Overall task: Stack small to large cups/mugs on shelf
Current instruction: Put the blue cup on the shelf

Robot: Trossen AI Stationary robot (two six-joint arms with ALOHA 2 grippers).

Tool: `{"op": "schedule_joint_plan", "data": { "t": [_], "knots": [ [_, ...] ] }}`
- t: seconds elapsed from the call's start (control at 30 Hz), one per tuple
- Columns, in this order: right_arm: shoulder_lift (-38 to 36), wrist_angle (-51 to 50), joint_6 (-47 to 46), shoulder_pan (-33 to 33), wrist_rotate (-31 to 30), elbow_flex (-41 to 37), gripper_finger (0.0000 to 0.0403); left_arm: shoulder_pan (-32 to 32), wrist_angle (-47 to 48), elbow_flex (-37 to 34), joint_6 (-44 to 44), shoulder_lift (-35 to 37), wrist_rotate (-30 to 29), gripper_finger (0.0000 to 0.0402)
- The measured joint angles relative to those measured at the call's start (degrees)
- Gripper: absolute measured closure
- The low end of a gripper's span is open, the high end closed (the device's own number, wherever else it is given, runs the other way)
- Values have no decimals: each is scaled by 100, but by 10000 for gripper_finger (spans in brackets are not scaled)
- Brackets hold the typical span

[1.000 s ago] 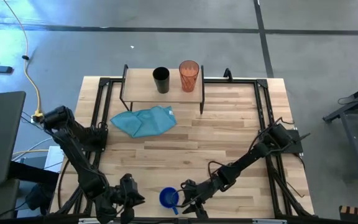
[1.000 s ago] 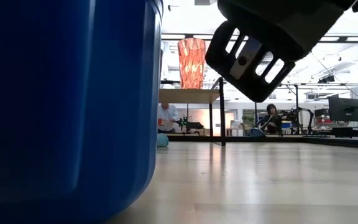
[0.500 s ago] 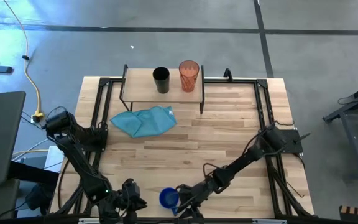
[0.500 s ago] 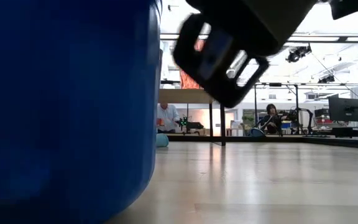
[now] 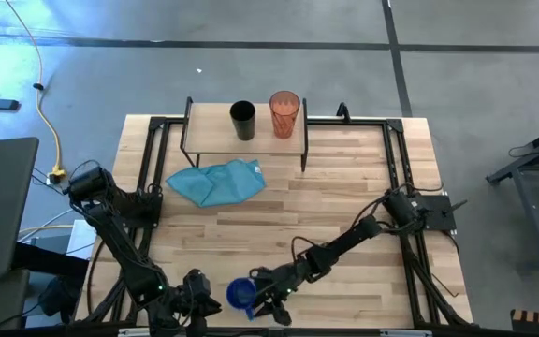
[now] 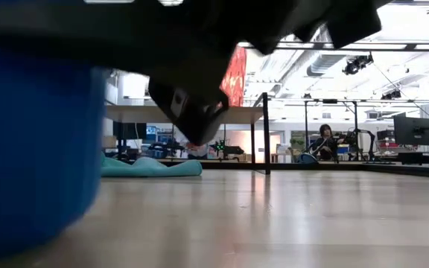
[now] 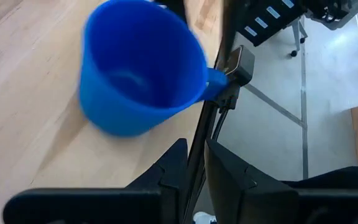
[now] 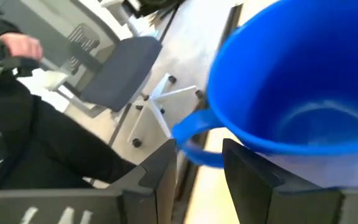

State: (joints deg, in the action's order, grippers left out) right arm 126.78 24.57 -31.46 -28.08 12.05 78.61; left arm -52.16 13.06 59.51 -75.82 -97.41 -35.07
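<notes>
The small blue mug (image 5: 241,293) stands upright on the table by the near edge, its handle (image 8: 193,147) pointing toward that edge. My right gripper (image 5: 268,301) lies low at that handle, open, one finger on each side of it (image 8: 199,162). In the low view the mug (image 6: 28,149) fills the left and the right gripper (image 6: 192,112) hangs dark beside it. My left gripper (image 5: 193,298) waits left of the mug, fingers close together (image 7: 196,162). The black cup (image 5: 242,121) and the red-orange tumbler (image 5: 284,113) stand on the shelf (image 5: 215,131). My right gripper comes level from the table's right side, and its fingers (image 8: 160,171) straddle the mug's handle (image 7: 215,78), reaching up to the mug's wall. The mug stays upright with its base on the table. I cannot tell which finger surface touches the handle.
A teal cloth (image 5: 218,181) lies crumpled in front of the shelf. The table's black frame rails run along its edges (image 5: 396,178). Bare wood lies between the cloth and the mug. A person sits in the room beyond the table (image 6: 325,141).
My right gripper has moved along the near edge toward the table's left, up to the mug's handle side. The mug has slid a little toward the table's left with it, still upright.
</notes>
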Motion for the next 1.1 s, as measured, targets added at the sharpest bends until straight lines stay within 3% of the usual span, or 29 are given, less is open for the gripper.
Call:
{"op": "schedule_joint_plan", "data": {
  "t": [0.53, 1.1],
  "knots": [
    [-4, 3, -63, 525, 102, 0, 281, 26, 861, 0, -572, 0, 22, 355],
    [-13, -14, -6, 709, 146, 8, 281, 1032, 1248, -4, -414, -417, 76, 355]
  ]
}}
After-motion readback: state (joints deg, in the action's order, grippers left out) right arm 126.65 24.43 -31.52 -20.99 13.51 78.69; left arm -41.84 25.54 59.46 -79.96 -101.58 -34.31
